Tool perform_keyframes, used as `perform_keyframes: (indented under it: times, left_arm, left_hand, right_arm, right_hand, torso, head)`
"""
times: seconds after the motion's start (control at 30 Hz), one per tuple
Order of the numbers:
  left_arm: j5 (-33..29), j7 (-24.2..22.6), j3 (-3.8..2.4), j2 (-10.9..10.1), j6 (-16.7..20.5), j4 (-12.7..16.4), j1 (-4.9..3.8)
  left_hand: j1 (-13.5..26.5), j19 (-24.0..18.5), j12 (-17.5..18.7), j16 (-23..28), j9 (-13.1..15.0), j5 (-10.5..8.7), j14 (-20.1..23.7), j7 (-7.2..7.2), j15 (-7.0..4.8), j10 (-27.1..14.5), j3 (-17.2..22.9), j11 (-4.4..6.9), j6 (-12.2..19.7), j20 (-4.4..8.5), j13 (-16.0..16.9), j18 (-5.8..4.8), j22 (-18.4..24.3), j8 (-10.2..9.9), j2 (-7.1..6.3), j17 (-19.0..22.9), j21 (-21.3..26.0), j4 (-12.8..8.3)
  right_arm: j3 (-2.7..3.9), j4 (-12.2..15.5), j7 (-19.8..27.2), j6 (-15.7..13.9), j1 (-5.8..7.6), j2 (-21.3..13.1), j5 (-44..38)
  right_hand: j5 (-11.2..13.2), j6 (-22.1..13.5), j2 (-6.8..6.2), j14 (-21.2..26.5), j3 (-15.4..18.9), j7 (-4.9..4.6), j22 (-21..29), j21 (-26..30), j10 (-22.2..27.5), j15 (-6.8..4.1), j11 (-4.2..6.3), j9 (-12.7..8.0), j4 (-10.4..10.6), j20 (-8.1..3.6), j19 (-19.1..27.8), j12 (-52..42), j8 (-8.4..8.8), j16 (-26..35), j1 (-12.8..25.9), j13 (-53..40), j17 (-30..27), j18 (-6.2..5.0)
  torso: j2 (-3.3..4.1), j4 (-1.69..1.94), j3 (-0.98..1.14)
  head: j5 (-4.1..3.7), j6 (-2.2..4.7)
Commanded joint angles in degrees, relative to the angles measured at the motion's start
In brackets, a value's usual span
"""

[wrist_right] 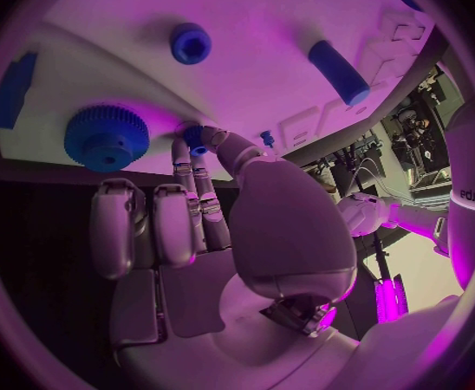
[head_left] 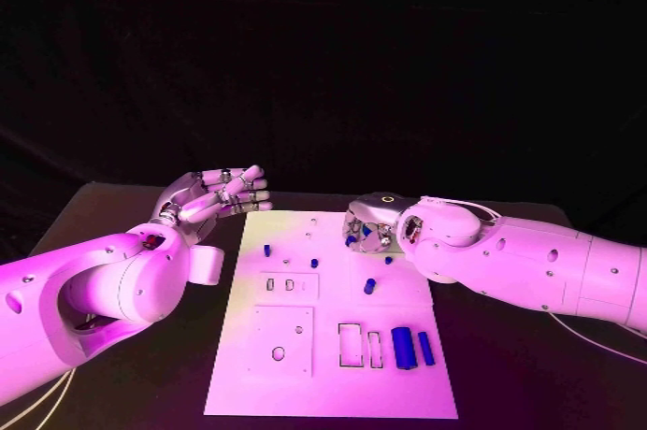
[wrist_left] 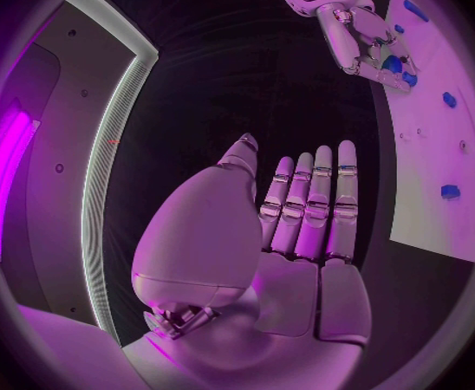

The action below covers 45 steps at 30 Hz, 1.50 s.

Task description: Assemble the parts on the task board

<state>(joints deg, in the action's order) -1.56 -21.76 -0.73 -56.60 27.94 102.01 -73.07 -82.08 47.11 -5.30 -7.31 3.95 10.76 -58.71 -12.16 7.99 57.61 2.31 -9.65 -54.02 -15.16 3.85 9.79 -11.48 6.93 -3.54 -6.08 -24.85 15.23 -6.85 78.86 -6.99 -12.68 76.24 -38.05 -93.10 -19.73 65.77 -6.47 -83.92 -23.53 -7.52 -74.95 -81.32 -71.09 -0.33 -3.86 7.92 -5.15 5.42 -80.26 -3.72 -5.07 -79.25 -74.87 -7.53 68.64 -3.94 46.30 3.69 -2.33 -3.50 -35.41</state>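
The white task board [head_left: 337,383] lies in the middle of the black table. My right hand [head_left: 374,230] is over its far right corner, fingers pointing down. In the right wrist view its thumb and a fingertip pinch a small blue part [wrist_right: 198,139] at the board's surface, beside a blue gear [wrist_right: 107,137]. A blue nut [wrist_right: 191,42] and a blue cylinder [wrist_right: 338,71] lie farther along the board. My left hand [head_left: 216,198] hovers off the board's far left corner with straight fingers [wrist_left: 308,199] and holds nothing.
Small blue pegs [head_left: 265,250] [head_left: 314,261] [head_left: 369,285] stand on the board's far half. A thick blue cylinder [head_left: 402,342] and a blue bar [head_left: 426,348] lie beside rectangular slots [head_left: 351,344] near the right edge. Bare black table [head_left: 162,393] flanks the board.
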Motion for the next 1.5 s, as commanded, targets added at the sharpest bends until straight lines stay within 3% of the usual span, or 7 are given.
perform_keyframes:
  times: [0.03, 0.4, 0.73, 1.13, 1.5]
  left_arm:
    - [0.2, -0.3, -0.06, 0.0, -1.0, 0.1, -0.11]
    - [0.0, -0.2, -0.06, 0.1, -1.0, -0.2, -0.11]
    - [-0.1, -0.2, -0.05, 0.2, -1.1, -0.1, -0.12]
    - [-0.1, -0.2, -0.05, 0.8, -1.2, -0.3, -0.12]
    - [-0.1, -0.2, -0.05, 0.9, -1.2, -0.2, -0.12]
  left_hand:
    - [-0.8, -0.5, 0.4, 0.3, -0.1, -0.33, -0.1, -0.40, 0.14, -0.1, 0.0, -0.49, -0.2, -0.05, -0.1, 0.58, -0.1, -0.2, 0.00, -0.1, -0.3, -0.3]
    - [-0.8, -0.6, 0.5, 0.3, -0.1, -0.33, -0.1, -0.40, 0.15, -0.1, 0.1, -0.50, -0.2, -0.06, -0.1, 0.57, -0.1, -0.2, 0.07, -0.1, -0.3, -0.3]
    - [-0.9, -0.6, 0.5, 0.3, -0.1, -0.33, -0.1, -0.40, 0.15, -0.1, 0.1, -0.50, -0.2, -0.07, -0.1, 0.57, -0.1, -0.2, 0.11, -0.1, -0.3, -0.4]
    - [-0.9, -0.6, 0.5, 0.4, -0.1, -0.33, -0.1, -0.39, 0.15, -0.1, 0.1, -0.50, -0.2, -0.08, -0.1, 0.57, -0.1, -0.2, 0.14, -0.1, -0.3, -0.4]
    - [-0.9, -0.6, 0.5, 0.4, -0.1, -0.33, -0.1, -0.39, 0.15, -0.1, 0.1, -0.50, -0.2, -0.08, -0.1, 0.57, -0.1, -0.2, 0.14, -0.1, -0.3, -0.4]
  right_arm:
    - [-0.15, 0.4, -0.2, -1.4, -0.21, -0.1, -1.4]
    - [0.59, 2.5, -1.2, -8.6, 0.27, -0.3, -1.3]
    - [0.83, -0.2, -2.3, -11.7, 0.72, 3.7, -1.3]
    - [0.81, -5.9, -1.9, -12.1, 0.64, 9.0, -1.2]
    - [0.68, -9.4, -1.7, -10.3, 0.51, 11.3, -1.3]
  right_hand:
    - [0.4, 0.4, 0.24, -2.3, -0.5, -0.05, -0.8, -0.3, -0.4, -0.35, 0.12, 0.1, 0.0, 0.10, -0.4, -0.2, -0.28, -0.3, -0.8, -0.1, 0.1, 0.65]
    - [0.6, 0.7, 0.16, -2.3, -0.7, -0.08, -2.5, -1.3, -0.6, -0.31, 0.08, 0.2, 0.0, 0.12, -1.5, -0.2, -0.34, -0.4, -0.7, -0.1, 0.2, 1.02]
    - [0.6, 0.7, 0.18, -2.4, -0.7, -0.07, -2.7, -1.4, -0.7, -0.31, 0.09, 0.3, 0.1, 0.12, -1.6, -0.2, -0.34, -0.5, -0.7, -0.1, 0.3, 1.06]
    - [0.6, 0.7, 0.10, -2.4, -0.7, -0.10, -2.9, -1.6, -0.7, -0.28, 0.05, 0.3, 0.4, 0.14, -1.8, -0.1, -0.27, -0.6, -0.3, -0.1, 0.4, 1.12]
    - [0.6, 0.6, 0.09, -2.4, -0.8, -0.11, -3.1, -1.7, -0.6, -0.27, 0.04, 0.3, 0.4, 0.15, -1.9, -0.1, -0.18, -0.6, -0.2, -0.1, 0.4, 1.16]
  torso:
    - [-0.04, 0.05, -0.06]
    - [-0.08, 0.19, -0.09]
    - [0.11, 0.34, -0.08]
    - [0.25, 0.49, -0.12]
    - [0.40, 0.50, -0.06]
  head:
    - [-0.02, 0.07]
    - [-0.03, 0.72]
    - [0.05, 1.17]
    - [0.11, 1.14]
    - [0.23, 1.10]
